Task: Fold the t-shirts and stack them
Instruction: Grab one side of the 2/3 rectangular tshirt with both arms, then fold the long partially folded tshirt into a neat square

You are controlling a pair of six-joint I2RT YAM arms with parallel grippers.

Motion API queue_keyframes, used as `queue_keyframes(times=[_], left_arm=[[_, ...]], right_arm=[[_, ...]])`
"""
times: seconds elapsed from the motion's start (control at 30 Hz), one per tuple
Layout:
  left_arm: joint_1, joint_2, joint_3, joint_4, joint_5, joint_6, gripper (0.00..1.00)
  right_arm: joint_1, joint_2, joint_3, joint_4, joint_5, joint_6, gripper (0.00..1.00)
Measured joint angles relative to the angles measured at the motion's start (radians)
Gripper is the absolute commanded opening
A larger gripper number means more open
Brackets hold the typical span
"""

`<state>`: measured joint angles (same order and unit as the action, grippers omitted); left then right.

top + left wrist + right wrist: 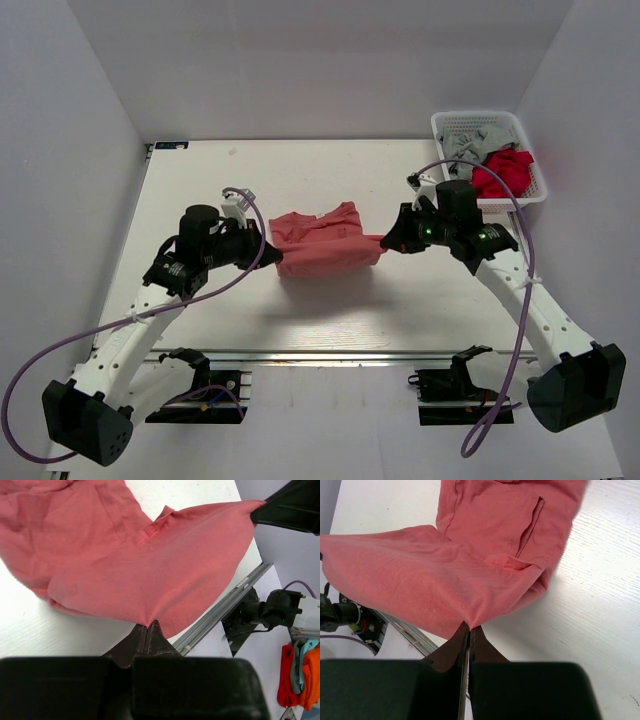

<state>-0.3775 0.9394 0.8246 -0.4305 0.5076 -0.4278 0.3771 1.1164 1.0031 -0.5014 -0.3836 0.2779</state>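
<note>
A salmon-red t-shirt (325, 244) hangs stretched between my two grippers over the middle of the white table (240, 170). My left gripper (276, 257) is shut on its left edge, and the left wrist view shows the cloth (150, 565) pinched at the jaw tips (148, 625). My right gripper (385, 241) is shut on its right edge, with the cloth (470, 570) pinched at the tips (469, 626). The far part of the shirt rests crumpled on the table. More t-shirts, red (503, 172) and grey (467, 145), lie in the basket.
A white mesh basket (530, 150) stands at the table's back right corner. The metal front rail (320, 356) runs along the near edge. White walls close the left, back and right sides.
</note>
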Motion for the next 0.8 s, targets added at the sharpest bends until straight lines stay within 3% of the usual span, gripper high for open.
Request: queue_keyframes(times=[0.23,0.8], left_arm=[[0.003,0.033,0.042,-0.068,-0.092,-0.036,0.00],[0.016,0.381,0.303,-0.068,-0.424,-0.111,0.00]], right_arm=[[-0.001,0.137,0.127,-0.027,-0.041,0.000,0.00],[-0.027,0.549,0.472,-0.022,-0.028,-0.019,0.00]])
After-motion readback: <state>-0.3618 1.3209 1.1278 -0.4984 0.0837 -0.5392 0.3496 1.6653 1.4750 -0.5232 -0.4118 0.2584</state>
